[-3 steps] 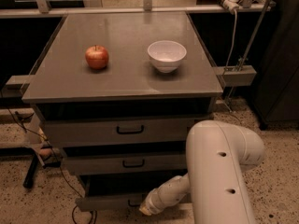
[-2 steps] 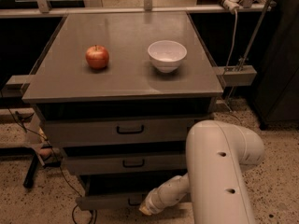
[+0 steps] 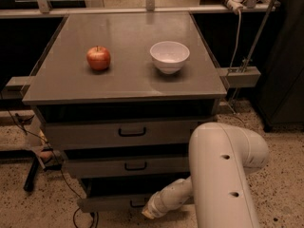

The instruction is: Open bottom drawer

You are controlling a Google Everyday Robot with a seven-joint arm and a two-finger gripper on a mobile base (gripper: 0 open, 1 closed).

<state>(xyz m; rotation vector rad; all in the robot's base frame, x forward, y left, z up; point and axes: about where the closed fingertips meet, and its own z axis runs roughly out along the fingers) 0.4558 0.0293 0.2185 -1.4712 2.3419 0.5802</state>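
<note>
The bottom drawer [image 3: 107, 204] is the lowest grey front of the cabinet, close to the floor. Its small black handle [image 3: 137, 204] shows at the centre. My gripper [image 3: 147, 212] is at the end of the white arm [image 3: 223, 175], which reaches down and left. It sits right at the handle, partly covering the drawer front's right side. The drawer front stands a little forward of the dark gap above it.
Above are the middle drawer [image 3: 95, 167] and the top drawer [image 3: 85, 135]. A red apple [image 3: 98, 58] and a white bowl [image 3: 169, 56] rest on the cabinet top [image 3: 128, 80]. Cables [image 3: 71, 194] trail over the speckled floor at the left.
</note>
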